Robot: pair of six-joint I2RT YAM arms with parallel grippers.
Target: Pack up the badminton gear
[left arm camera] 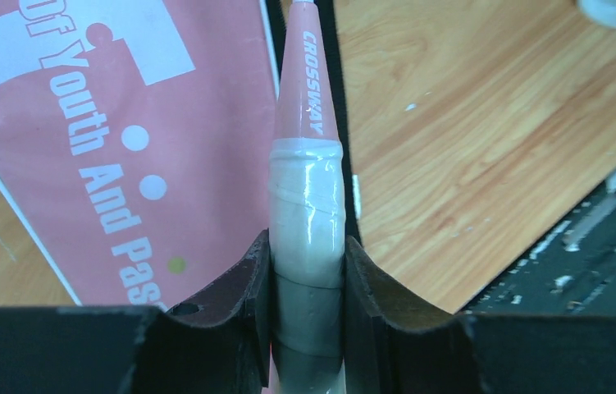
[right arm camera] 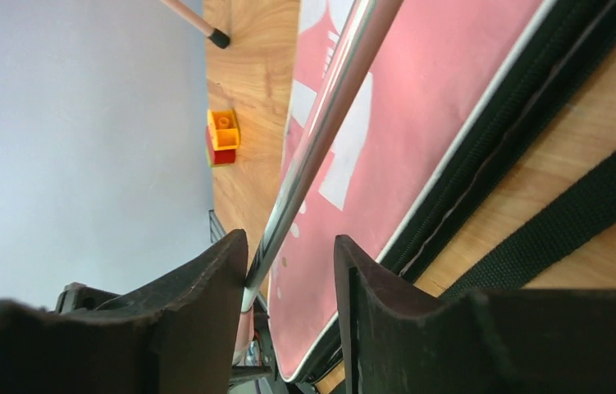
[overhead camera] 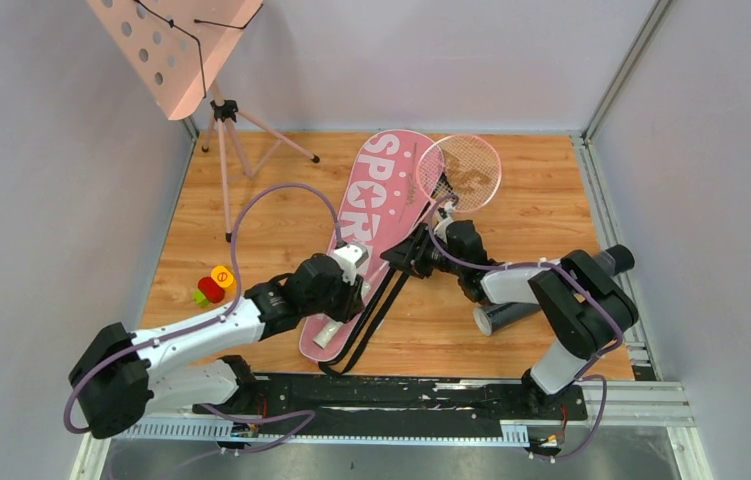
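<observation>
Racket (overhead camera: 461,170) held over pink bag (overhead camera: 376,195), L gripper (left arm camera: 308,244) clenched on its white handle (left arm camera: 308,197), R gripper (right arm camera: 289,240) unclenched astride shaft (right arm camera: 333,98), prob. to guide it inside.

My left gripper (left arm camera: 308,256) clamps the racket handle (left arm camera: 308,193); my right gripper (right arm camera: 290,250), jaws parted, straddles the racket shaft (right arm camera: 333,98), one finger touching.
</observation>
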